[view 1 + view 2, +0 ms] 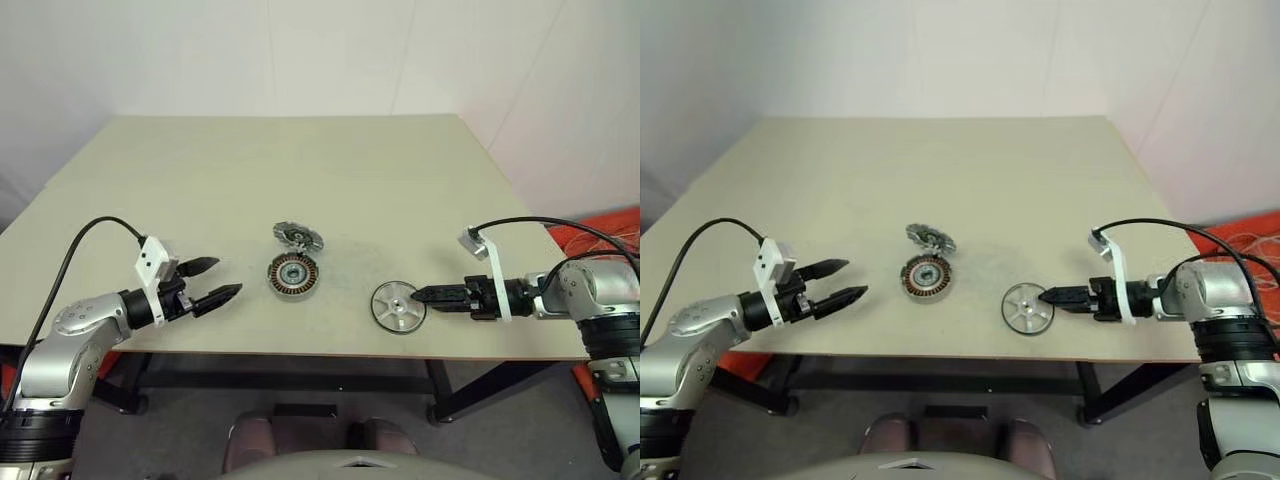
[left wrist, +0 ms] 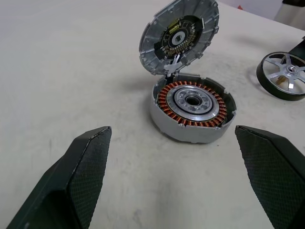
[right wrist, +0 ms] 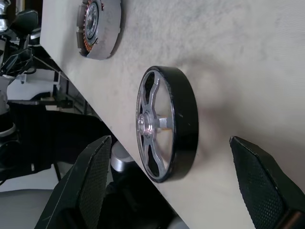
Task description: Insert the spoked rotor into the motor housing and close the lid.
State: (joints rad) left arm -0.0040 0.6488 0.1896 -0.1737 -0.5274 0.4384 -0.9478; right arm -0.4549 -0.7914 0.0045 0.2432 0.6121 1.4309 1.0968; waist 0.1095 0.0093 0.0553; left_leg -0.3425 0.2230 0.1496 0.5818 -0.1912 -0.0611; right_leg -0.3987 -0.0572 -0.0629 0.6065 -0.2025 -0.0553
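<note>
Partly hidden from the head views is the inner face of the lid (image 1: 298, 236), which stands tilted up at the far edge of the housing (image 1: 293, 275). From above we see only a small grey, segmented shape. The left wrist view gives more: the lid (image 2: 179, 36) leans open over the housing (image 2: 193, 112), joined at one spot on the rim, with a dark centre and pale radial segments. That same view shows the copper windings and the silver hub plainly, and cuts the rotor (image 2: 284, 76) off at the frame's edge.

We find the rotor (image 1: 398, 306) lying flat on the table (image 1: 300, 170) near the front edge, to the right of the housing and apart from it. In the head views it reads as a silver spoked wheel. The right wrist view adds a thick dark band round the rim (image 3: 183, 124).

Our left gripper (image 1: 210, 282) hangs just left of the housing, fingers spread, holding nothing. Our right gripper (image 1: 425, 295) sits just right of the rotor. From above its fingers overlap into one dark tip. The right wrist view shows them wide apart on either side of the rotor, empty; whether the tip touches the rim we cannot tell.
</note>
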